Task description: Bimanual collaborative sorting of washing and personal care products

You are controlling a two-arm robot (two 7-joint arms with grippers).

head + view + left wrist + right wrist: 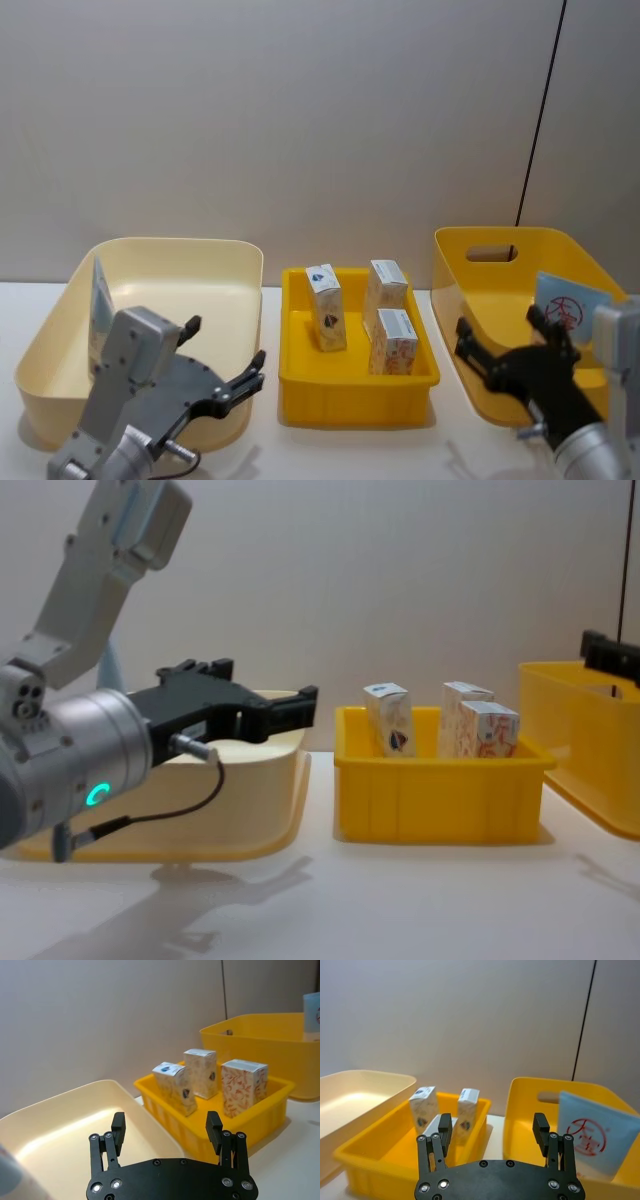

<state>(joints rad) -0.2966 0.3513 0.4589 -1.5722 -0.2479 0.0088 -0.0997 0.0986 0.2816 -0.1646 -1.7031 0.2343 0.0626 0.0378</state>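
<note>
My left gripper (225, 350) hovers above the near right corner of the wide cream plastic bin (170, 243). Its jaws stand apart, with nothing between them, and they point toward the small yellow plastic tray (355, 385) in the middle of the white desk (450, 440). In the chest view this gripper is a little higher than the rim of the cream bin.

My right gripper (498, 325) hovers over the near left wall of the deep yellow plastic bin with a handle slot (545, 231). Its jaws are also apart and empty.

Three small white cartons with orange-pink print stand upright inside the tray. The left carton (327, 307) stands alone and is a little tilted. The rear right carton (385, 288) and the front right carton (396, 342) stand one behind the other, very close — I cannot tell if they touch.

One tall light-blue squeeze tube (100, 305) leans against the left wall inside the cream bin, to the left of my left gripper. A second light-blue tube with a red circle logo (568, 303) stands inside the deep yellow bin near its right wall, just beyond my right gripper.
</note>
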